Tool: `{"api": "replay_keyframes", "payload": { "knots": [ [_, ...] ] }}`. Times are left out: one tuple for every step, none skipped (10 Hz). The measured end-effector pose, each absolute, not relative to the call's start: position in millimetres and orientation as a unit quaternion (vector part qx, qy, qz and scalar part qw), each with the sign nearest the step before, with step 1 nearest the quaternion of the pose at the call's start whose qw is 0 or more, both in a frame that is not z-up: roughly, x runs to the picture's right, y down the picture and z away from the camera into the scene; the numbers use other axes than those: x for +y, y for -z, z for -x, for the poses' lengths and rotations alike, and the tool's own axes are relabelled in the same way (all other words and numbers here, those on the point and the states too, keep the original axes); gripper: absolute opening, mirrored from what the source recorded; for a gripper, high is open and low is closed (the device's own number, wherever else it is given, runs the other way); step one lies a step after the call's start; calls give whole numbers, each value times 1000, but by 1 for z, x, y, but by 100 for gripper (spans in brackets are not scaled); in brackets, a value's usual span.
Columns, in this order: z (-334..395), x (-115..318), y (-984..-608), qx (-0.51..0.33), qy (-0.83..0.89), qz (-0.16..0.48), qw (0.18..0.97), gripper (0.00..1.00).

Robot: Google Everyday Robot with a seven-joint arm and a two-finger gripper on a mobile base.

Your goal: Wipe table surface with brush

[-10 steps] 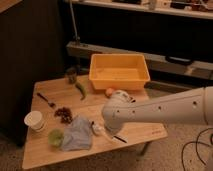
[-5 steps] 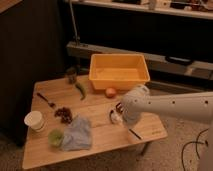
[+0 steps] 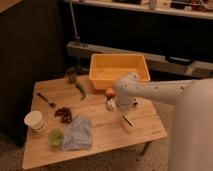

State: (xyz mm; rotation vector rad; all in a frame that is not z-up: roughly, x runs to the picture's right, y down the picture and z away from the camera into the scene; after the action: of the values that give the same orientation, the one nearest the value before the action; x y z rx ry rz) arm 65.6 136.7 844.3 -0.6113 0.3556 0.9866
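Light-brown wooden planks form the table surface (image 3: pixel 107 142), a wide rectangle that carries everything in view. From the right edge a thick white robot arm (image 3: pixel 160 92) reaches over the far right part of the table. Its gripper (image 3: pixel 111 104) hangs low over the wood, just in front of a yellow rectangular plastic bin (image 3: pixel 119 72). The jaws are closed.

A slim dish brush with a whitish head and a black-and-white handle (image 3: pixel 127 121) is held in the gripper over the table, toward the near right edge. A small round orange fruit (image 3: pixel 109 92) sits between the bin and the gripper.

Further left, a curved green pepper (image 3: pixel 81 91) lies near a dark round jar (image 3: pixel 71 75) at the far edge. A small dark metal spoon (image 3: pixel 47 100) and a cluster of dark red bits (image 3: pixel 63 114) lie nearer. At the near left stand a white paper cup (image 3: pixel 35 120) and a small green cup (image 3: pixel 55 137), with a crumpled blue-grey cloth (image 3: pixel 78 133) beside the green cup.
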Motion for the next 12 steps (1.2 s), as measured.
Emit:
{"api": "replay_keyframes", "payload": {
  "knots": [
    [-41,140,-834,155,-446,289,833,0],
    [-23,146,-822,143,-429,292,843,0],
    [-9,157,-804,132,-409,296,853,0],
    [-2,165,-789,123,-391,300,862,0],
    [2,175,-776,116,-377,308,866,0],
    [1,184,-767,113,-369,314,867,0],
    [-7,195,-759,113,-364,323,866,0],
    [-22,207,-753,116,-362,334,863,0],
    [-43,220,-747,123,-366,343,856,0],
    [-62,231,-744,132,-372,350,850,0],
    [-86,242,-744,146,-387,357,838,0],
    [-103,248,-749,159,-405,362,825,0]
  ]
}}
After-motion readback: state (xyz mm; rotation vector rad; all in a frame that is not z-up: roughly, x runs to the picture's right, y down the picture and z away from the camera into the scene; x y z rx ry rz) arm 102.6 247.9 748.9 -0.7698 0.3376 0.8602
